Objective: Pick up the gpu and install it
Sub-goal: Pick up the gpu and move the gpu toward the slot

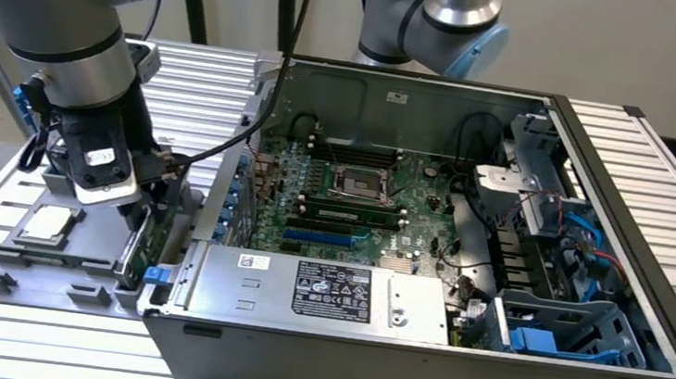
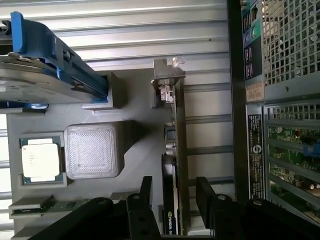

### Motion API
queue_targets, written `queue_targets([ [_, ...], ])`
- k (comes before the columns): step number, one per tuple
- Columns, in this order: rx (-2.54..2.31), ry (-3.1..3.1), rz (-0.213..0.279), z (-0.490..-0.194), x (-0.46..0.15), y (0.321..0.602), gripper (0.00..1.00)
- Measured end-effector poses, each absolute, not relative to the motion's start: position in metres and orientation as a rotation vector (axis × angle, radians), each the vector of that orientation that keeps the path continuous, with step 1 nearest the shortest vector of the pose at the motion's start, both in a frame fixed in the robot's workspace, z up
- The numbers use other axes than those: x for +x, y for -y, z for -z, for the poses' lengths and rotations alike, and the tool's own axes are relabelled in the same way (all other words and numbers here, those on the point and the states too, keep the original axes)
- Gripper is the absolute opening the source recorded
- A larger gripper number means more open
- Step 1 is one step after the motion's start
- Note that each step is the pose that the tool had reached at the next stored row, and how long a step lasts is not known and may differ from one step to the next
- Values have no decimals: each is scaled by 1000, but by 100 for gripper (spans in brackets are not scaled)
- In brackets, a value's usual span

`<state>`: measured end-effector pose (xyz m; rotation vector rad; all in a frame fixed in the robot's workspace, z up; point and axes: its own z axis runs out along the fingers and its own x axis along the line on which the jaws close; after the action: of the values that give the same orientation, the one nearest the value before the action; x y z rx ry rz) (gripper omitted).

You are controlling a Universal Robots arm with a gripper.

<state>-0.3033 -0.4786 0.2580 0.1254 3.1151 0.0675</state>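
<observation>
Exterior view, and off the computer case, toward the exterior view's left, sits the grey parts tray, with a processor chip lying flat on its side far from the case. Closer in, the arm holds its pincer low over the tray edge nearest the case wall. Right there is the gpu, standing on its long edge in a tray slot, just beside the case and parallel to its wall. In the wrist view the pincer is spread wide, one finger off each face of the card with a gap on both sides, so nothing is held. The silver bracket is at the card's far end from the pincer.

To do this well, I'd say: centre the fingers on the board, squeeze the flat faces rather than any component, and grip deep enough that the card can't pivot.

Inside the case the motherboard lies open. Everything rests on a ribbed metal tabletop. Beyond the case there's a second arm and a plain wall.
</observation>
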Motion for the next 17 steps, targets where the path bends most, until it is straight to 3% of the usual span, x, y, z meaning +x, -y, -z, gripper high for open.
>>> queue_targets([
  [17,126,-3090,-68,-241,-310,479,48],
])
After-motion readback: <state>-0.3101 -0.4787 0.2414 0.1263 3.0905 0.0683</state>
